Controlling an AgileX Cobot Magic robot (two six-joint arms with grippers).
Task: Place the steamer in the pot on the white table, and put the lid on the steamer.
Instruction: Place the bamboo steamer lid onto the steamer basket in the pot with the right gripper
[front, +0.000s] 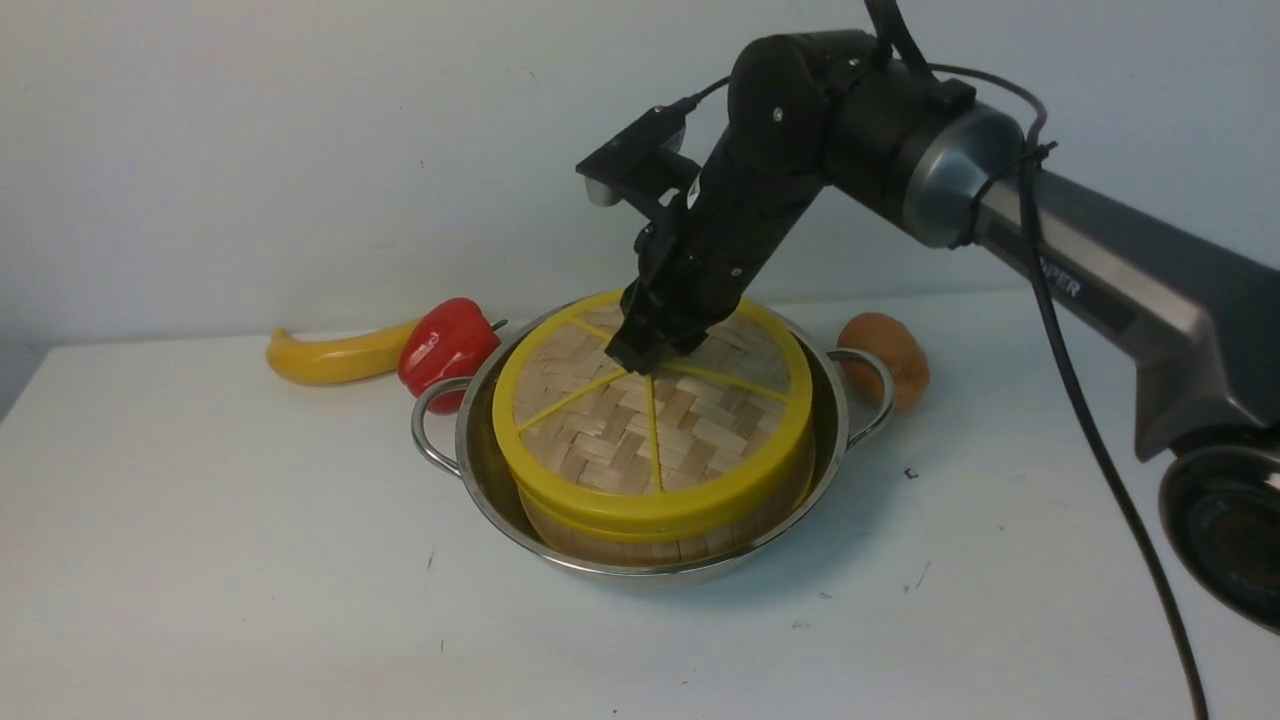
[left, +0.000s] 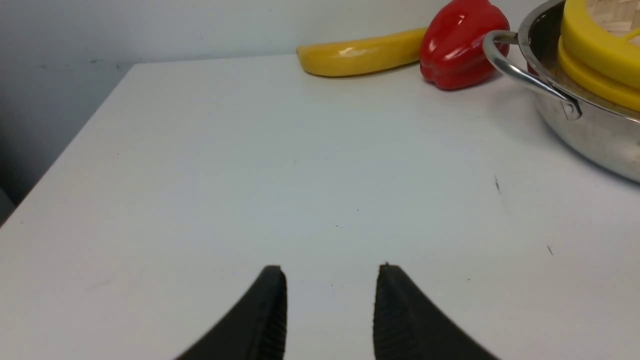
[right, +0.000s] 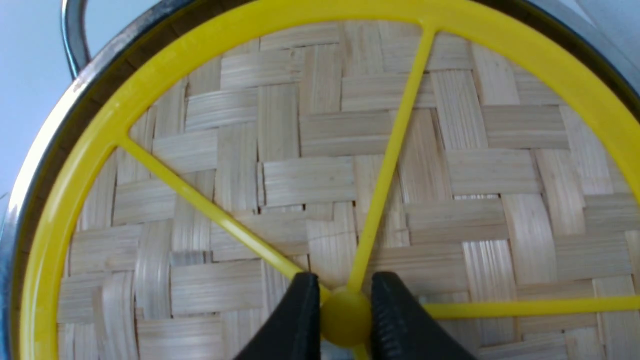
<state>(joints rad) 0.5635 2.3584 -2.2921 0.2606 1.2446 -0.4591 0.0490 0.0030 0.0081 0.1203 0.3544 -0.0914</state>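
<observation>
The steel pot (front: 480, 470) stands mid-table on the white table (front: 200, 560). The steamer (front: 650, 545) sits inside it; its yellow rim and slat wall show under the lid. The woven lid (front: 620, 430) with yellow rim rests on the steamer, slightly tilted. My right gripper (front: 650, 355) is shut on the lid's centre knob (right: 345, 317); both fingers (right: 300, 315) press its sides. My left gripper (left: 330, 280) is open and empty, low over bare table left of the pot (left: 590, 135). The lid's rim (left: 595, 45) shows in the left wrist view.
A yellow banana (front: 330, 355) and a red bell pepper (front: 445, 345) lie behind the pot's left handle (front: 430, 430). A brown potato (front: 890, 355) lies behind the right handle. The wall stands close behind. The table's left edge (left: 65, 150) is near my left gripper.
</observation>
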